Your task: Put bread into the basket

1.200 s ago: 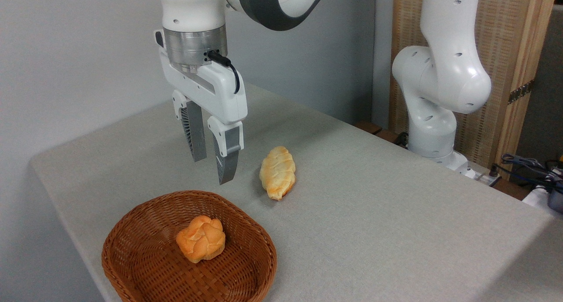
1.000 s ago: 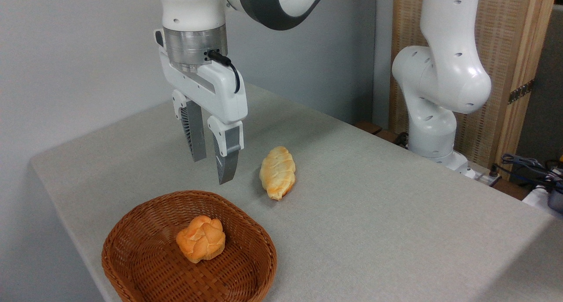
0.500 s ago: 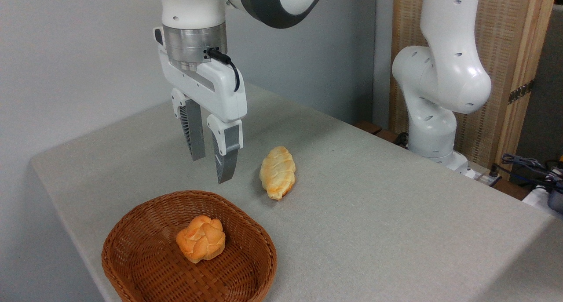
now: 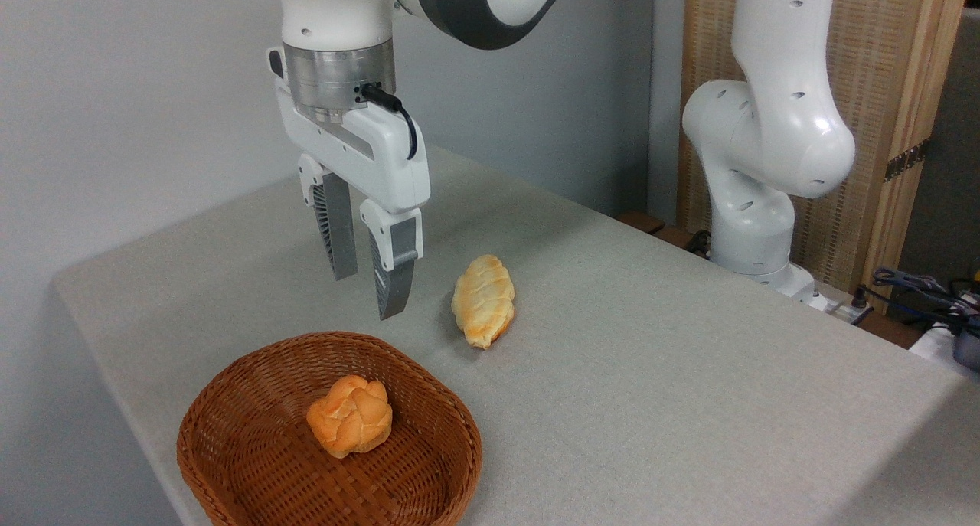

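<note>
Grey table (image 4: 689, 403), bread (image 4: 483, 300), basket (image 4: 253, 465).

The bread (image 4: 483, 300) I am after is lying flat on the grey table, an elongated pale golden loaf with scored crust and a browner near end, pointing toward the camera. The basket (image 4: 429, 465), shallow reddish-brown wicker with rounded corners, is sitting near the front-left table edge, close to the loaf but apart from it.
</note>
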